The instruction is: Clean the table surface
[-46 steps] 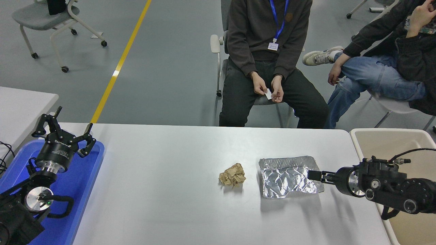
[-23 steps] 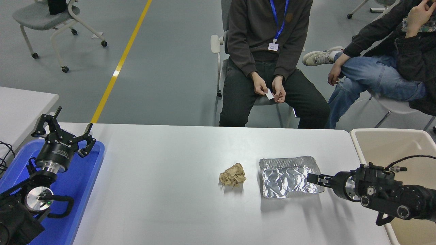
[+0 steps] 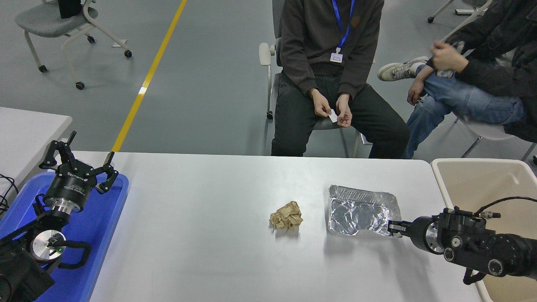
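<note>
Right pincer (image 3: 391,228) pinches the near-right rim of the crumpled silver foil tray (image 3: 361,210); crumpled brown paper ball (image 3: 286,216) lies left of the tray.

— Where is the left arm?
— Parked at the lower left. The left gripper (image 3: 82,161) points up and away from the camera, its fingers (image 3: 110,176) spread wide with nothing between them.
— And the right arm?
— It comes in low from the right edge, wrist slanted steeply down and to the left. The right gripper (image 3: 392,228) has its fingers pressed close together, pinching the near right corner of a foil tray (image 3: 361,209).
</note>
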`<state>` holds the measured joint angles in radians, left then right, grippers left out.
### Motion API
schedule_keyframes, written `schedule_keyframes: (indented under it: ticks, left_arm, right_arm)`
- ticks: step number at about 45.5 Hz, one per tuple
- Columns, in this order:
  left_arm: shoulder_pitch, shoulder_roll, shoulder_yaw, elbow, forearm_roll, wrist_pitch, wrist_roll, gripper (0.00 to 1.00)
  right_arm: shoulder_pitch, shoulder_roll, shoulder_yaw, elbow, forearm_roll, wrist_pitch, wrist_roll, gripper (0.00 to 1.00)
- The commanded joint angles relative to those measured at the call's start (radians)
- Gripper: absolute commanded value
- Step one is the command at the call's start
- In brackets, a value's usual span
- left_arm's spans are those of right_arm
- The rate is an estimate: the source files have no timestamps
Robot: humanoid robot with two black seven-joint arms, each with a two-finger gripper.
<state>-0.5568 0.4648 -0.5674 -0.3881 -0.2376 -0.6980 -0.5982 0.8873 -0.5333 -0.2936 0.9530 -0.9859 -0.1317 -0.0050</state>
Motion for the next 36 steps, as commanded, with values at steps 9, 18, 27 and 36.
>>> schedule_keyframes:
  ticks: [9,18,27,36]
  left_arm:
    - [0.001,0.000,0.000,0.000,0.000,0.000,0.000,1.00]
    - [0.000,0.000,0.000,0.000,0.001,0.000,0.000,1.00]
    - [0.000,0.000,0.000,0.000,0.000,0.000,0.000,1.00]
    - [0.000,0.000,0.001,0.000,0.000,0.000,0.000,1.00]
  right_arm:
    - [0.042,-0.030,0.007,0.038,0.004,0.006,0.000,0.00]
    - [0.120,-0.122,0.021,0.154,0.006,0.027,0.000,0.00]
    - [0.193,-0.231,0.022,0.289,0.026,0.038,-0.001,0.00]
    - [0.297,-0.352,0.021,0.454,0.041,0.058,-0.004,0.00]
